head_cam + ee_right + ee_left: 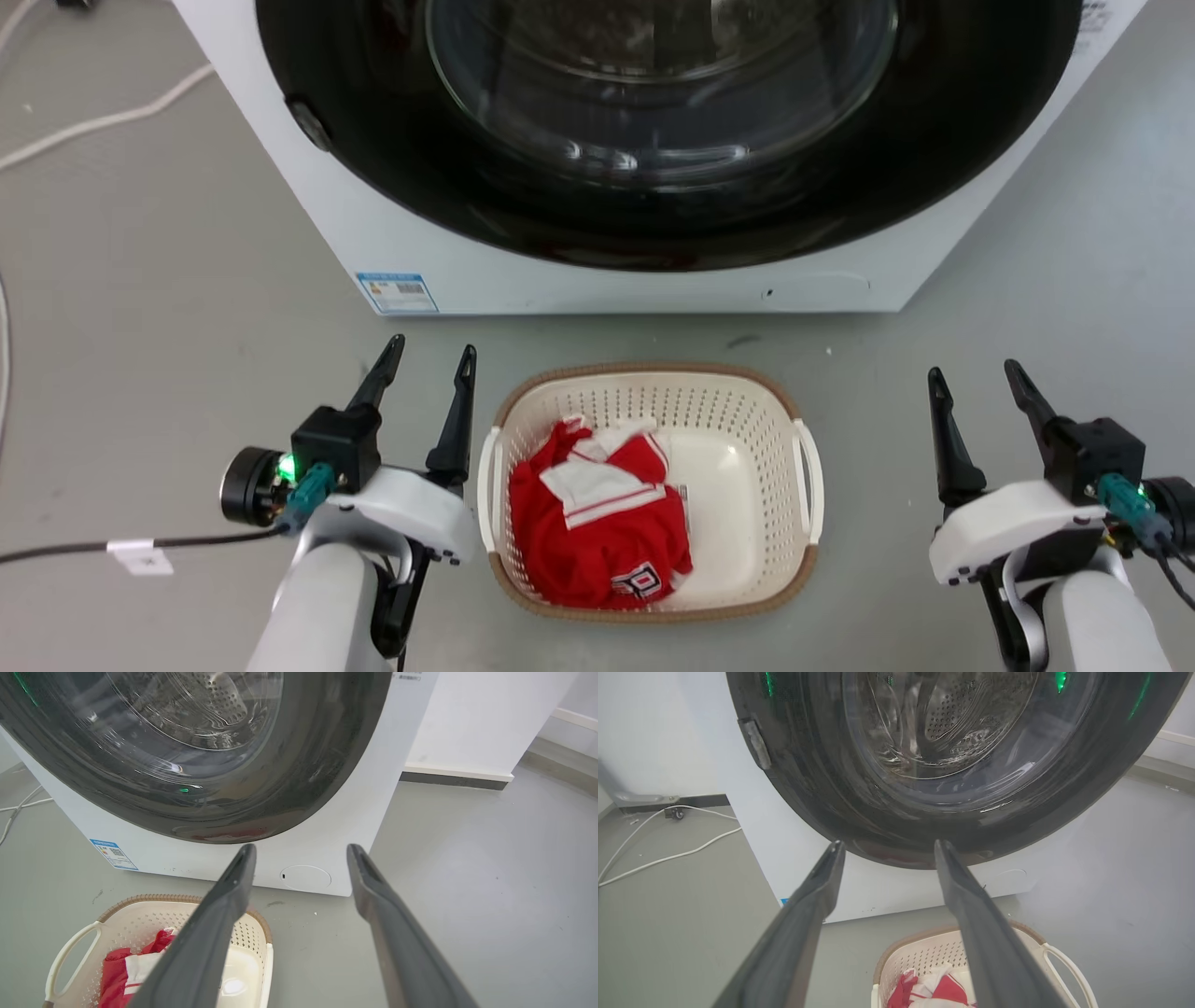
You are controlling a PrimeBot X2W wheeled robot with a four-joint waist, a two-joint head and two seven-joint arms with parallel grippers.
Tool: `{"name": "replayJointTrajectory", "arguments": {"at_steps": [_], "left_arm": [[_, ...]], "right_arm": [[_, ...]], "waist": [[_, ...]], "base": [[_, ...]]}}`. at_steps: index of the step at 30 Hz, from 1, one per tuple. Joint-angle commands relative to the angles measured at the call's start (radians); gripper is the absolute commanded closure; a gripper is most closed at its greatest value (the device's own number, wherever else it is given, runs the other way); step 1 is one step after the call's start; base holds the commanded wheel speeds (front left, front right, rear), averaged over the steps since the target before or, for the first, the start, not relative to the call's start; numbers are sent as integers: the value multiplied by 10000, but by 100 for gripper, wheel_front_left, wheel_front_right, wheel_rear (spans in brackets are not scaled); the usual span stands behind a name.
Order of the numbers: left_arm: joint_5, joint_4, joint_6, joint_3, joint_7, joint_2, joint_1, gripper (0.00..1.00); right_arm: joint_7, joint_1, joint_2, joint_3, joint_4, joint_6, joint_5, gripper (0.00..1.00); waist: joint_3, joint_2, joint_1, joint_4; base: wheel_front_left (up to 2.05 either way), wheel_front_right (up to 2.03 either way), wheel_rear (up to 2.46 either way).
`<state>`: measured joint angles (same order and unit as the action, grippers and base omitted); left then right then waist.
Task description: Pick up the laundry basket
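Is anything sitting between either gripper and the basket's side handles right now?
Nothing visible. Just bare floor separates the left gripper and the right gripper from the laundry basket; both are open and flank it. The washing machine stands behind the basket, not between.

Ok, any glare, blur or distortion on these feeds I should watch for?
Head view: cream-white perforated plastic laundry basket sharp, evenly lit; glare streaks on the round glass door of the white washing machine. Left wrist view: green light reflections on the dark door ring, wide-angle bending. Right wrist view: bright glare spot on the basket floor.
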<state>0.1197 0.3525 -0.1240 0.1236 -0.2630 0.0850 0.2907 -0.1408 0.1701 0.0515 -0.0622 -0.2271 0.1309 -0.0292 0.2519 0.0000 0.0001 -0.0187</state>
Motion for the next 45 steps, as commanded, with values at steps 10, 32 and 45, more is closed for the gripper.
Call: {"name": "replayJointTrajectory", "arguments": {"at_steps": [10,32,45], "left_arm": [[845,2210,-67,213,-23,243,1631,0],[4262,6012,-61,2989,264,1223,4114,0],[5492,6545,-62,4318,402,1599,4929,0]], "right_arm": [[-385,1693,-21,20,-2222,-3,153,0],[-954,5368,-18,2170,-7946,-3,1492,0],[-871,6468,-18,3625,-9216,-3,2621,0]], "waist": [[2527,0,-1,-198],[4936,0,-1,-339],[5551,0,-1,-549]], "base": [[0,0,0],[0,0,0],[0,0,0]]}}
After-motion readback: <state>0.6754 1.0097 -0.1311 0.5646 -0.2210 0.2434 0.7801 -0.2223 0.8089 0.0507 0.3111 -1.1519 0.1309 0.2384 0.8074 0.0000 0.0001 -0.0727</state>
